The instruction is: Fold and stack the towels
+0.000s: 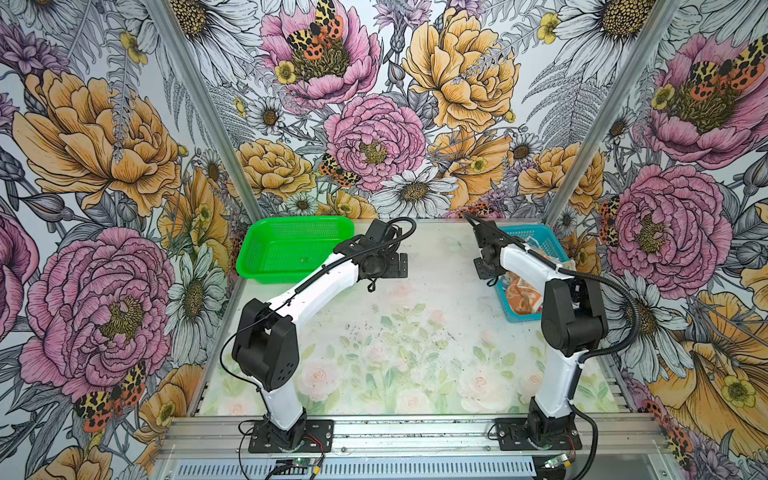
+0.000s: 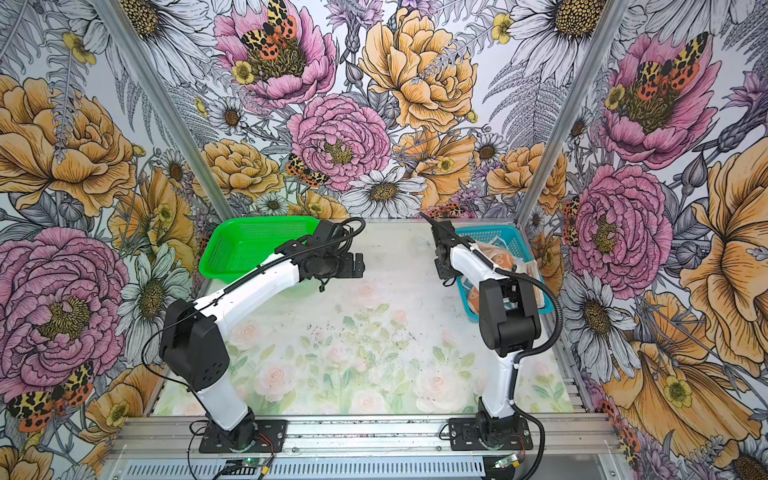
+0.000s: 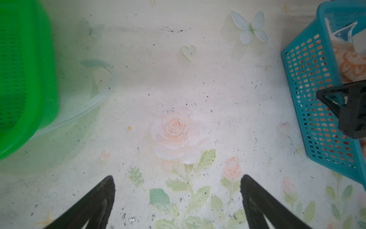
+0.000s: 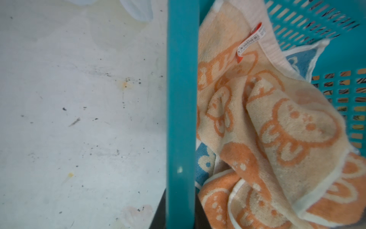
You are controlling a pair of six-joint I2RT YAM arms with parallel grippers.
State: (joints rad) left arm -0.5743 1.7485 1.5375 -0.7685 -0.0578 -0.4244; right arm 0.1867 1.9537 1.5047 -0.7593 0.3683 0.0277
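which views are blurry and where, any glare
Left wrist view: the green perforated plastic basket is soft and overbright, the floral table mid-frame sharper. Right wrist view: the rim of the blue perforated plastic basket is blurred with a small glint; the orange rabbit-print terry towel is crisper. Both top views: even light, no glare.

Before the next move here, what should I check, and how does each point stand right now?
1. Towels out of the blue basket: not ok, they lie crumpled inside it.
2. Left gripper open: ok, above the table.
3. Right gripper holding a towel: cannot tell; it sits at the basket's rim.
4. Table middle free for folding: ok.
5. Green basket without towels: ok.
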